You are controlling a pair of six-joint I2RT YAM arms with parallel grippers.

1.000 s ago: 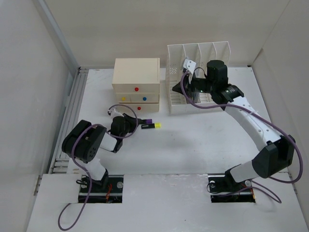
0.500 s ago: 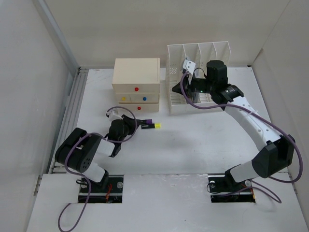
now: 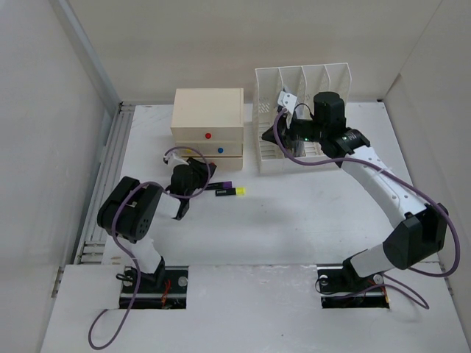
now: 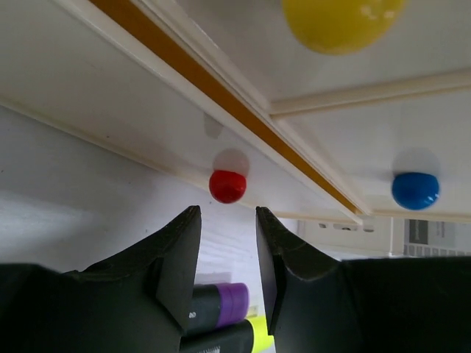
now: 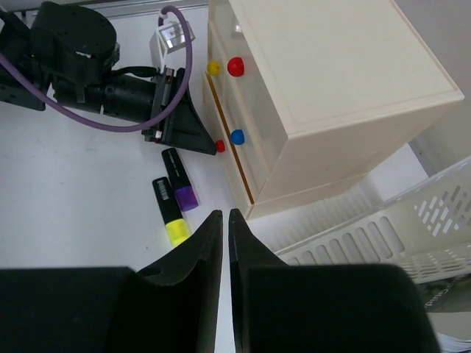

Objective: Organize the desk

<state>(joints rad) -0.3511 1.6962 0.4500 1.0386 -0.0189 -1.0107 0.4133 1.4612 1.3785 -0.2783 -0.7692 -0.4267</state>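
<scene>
Since a second ago the left arm has swung its elbow out and back and carried the left gripper [image 4: 227,215] forward towards the drawer box [image 3: 207,110], and its jaws, pressed together then, now stand a little apart with nothing between them. That reads as lining up on a drawer handle, probably to open a drawer for the loose pens, though no drawer has been pulled yet. The desk [image 3: 294,220] spreads out from the arm bases to the back wall. On it, just beside the left gripper, lie a purple-capped highlighter [image 3: 224,186] and a yellow-capped highlighter [image 3: 235,192], both untouched. The left wrist camera shows the aim: the lower red knob [image 4: 227,186] sits centred in the gap, a little ahead of the fingertips and not yet gripped, with the blue knob [image 4: 415,190] off to the right and the yellow knob [image 4: 342,18] above. From overhead that red knob is hidden under the gripper. Farther back, the right gripper [image 5: 224,217] hangs by the file rack [image 3: 302,81], hardly moved, its jaws all but closed on a thin slit and empty; its camera looks down on both highlighters and the left gripper at the knob.
</scene>
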